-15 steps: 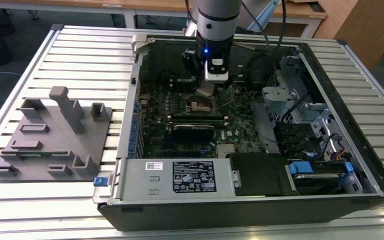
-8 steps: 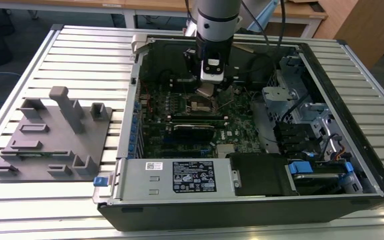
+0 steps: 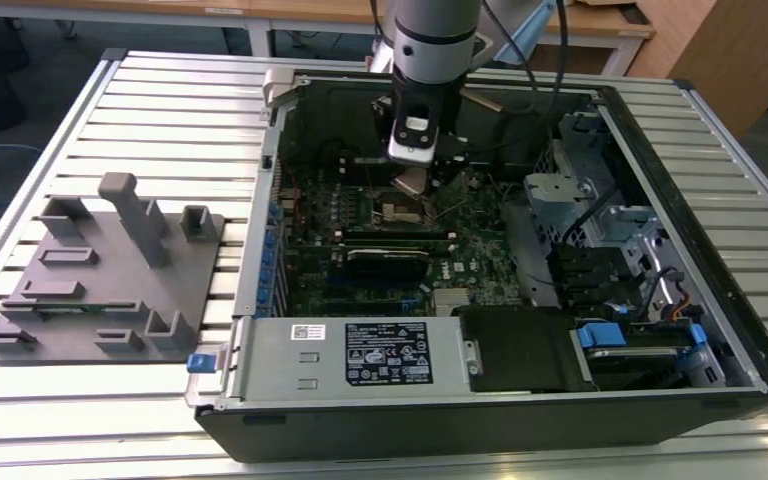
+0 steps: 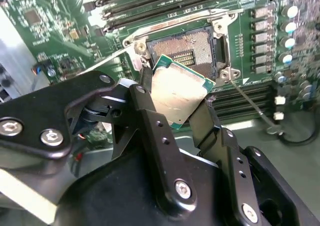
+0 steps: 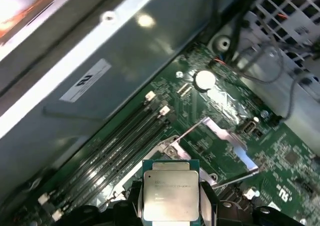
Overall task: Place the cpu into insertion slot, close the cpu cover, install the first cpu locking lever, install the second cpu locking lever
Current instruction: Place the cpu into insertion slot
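One cpu (image 4: 177, 96), one insertion slot (image 4: 187, 48), one computer case (image 3: 491, 435), one grey tray (image 3: 91, 300) (memory slots (image 4: 165, 1) too crowded to count).

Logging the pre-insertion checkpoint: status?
Gripper shut on cpu. Cpu tilted just over the open insertion slot, not seated. Cpu cover raised; nothing visible between cpu and slot.

The exterior view looks steeply down from well back on the whole open computer case (image 3: 491, 425) and my arm (image 3: 434, 40). Both wrist views sit close above the motherboard (image 4: 50, 16) (image 5: 280, 151), looking past my gripper (image 4: 177, 88) (image 5: 171, 206), sharing the cpu (image 4: 179, 101) (image 5: 170, 191) it clamps.
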Tool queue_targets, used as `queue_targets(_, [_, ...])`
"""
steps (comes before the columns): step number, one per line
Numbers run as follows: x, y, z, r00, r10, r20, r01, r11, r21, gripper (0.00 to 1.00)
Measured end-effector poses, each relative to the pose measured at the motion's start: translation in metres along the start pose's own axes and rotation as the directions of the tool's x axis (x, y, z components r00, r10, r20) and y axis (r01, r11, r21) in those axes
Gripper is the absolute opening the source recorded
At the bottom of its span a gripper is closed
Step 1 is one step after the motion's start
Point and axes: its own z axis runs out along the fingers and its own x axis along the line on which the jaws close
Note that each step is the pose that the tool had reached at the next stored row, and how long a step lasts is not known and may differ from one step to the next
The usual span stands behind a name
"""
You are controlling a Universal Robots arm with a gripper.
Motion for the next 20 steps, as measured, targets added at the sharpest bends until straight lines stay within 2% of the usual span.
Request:
queue_targets(3, [0.0000,0.0000,0.0005,0.9986,0.053,0.0048,-0.053,0.9986,-0.0004,0.54])
queue_targets(5, [0.0000,-0.0001,0.0009,0.9960,0.089,0.0081,-0.089,0.9960,-0.0007,0.54])
queue_targets(8, [0.0000,-0.0001,0.0015,0.9895,0.144,0.0130,-0.144,0.9896,-0.0015,0.54])
queue_targets(10, [0.0000,-0.0002,0.0018,0.9837,0.179,0.0161,-0.179,0.9838,-0.0021,0.54])
queue_targets(12, [0.0000,-0.0002,0.0022,0.9766,0.214,0.0193,-0.214,0.9768,-0.0028,0.54])
queue_targets(15, [0.0000,-0.0002,0.0027,0.9631,0.268,0.0240,-0.268,0.9634,-0.0043,0.54])
queue_targets(18, [0.0000,-0.0003,0.0032,0.9472,0.319,0.0286,-0.319,0.9476,-0.0059,0.54])
queue_targets(20, [0.0000,-0.0003,0.0035,0.9347,0.354,0.0317,-0.354,0.9352,-0.0071,0.54])
